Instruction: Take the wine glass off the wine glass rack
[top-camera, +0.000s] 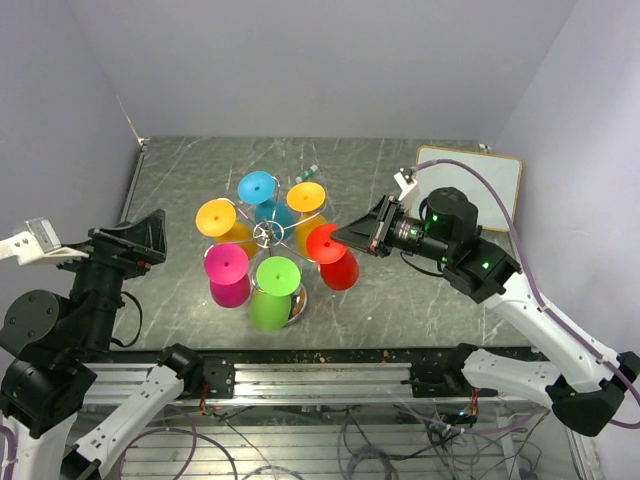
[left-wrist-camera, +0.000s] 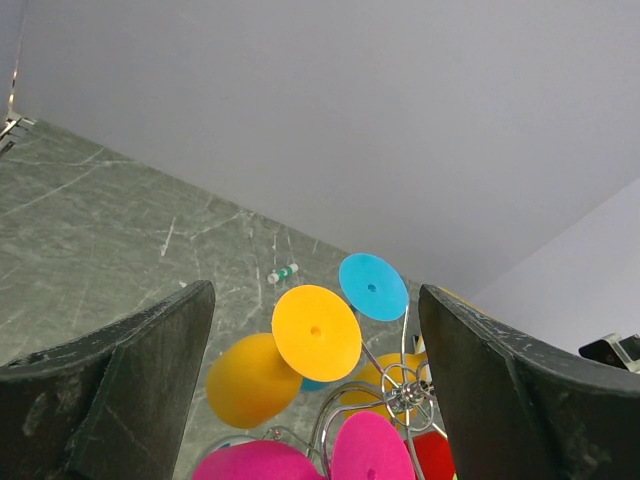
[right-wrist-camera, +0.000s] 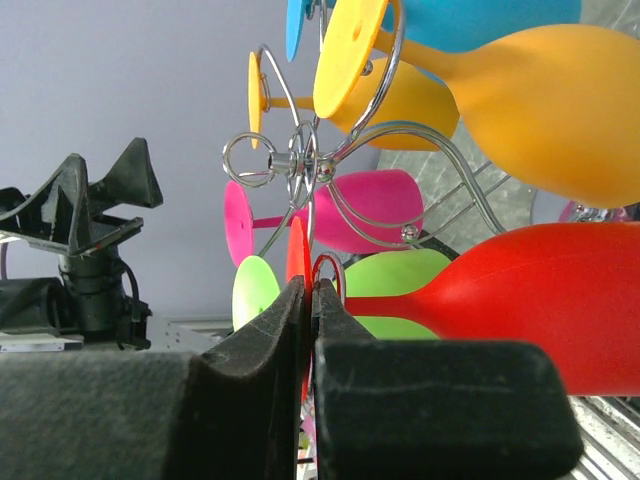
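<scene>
The chrome wine glass rack (top-camera: 266, 233) stands mid-table with several coloured wine glasses hanging bowl-down from its hooks. The red wine glass (top-camera: 333, 256) hangs on the right side. My right gripper (top-camera: 342, 238) is shut on the thin red foot disc (right-wrist-camera: 297, 250) of that glass, whose stem still sits in a wire hook; its bowl (right-wrist-camera: 540, 290) fills the right of the right wrist view. The rack's hub (right-wrist-camera: 300, 165) is just left of my right gripper (right-wrist-camera: 311, 290). My left gripper (top-camera: 150, 235) is open and empty, well left of the rack (left-wrist-camera: 405, 392).
Yellow (top-camera: 220, 222), blue (top-camera: 260, 192), orange (top-camera: 305, 200), pink (top-camera: 228, 272) and green (top-camera: 273, 290) glasses ring the rack. A whiteboard (top-camera: 480, 175) lies at the back right, a marker (top-camera: 306, 172) behind the rack. Walls close the back and sides.
</scene>
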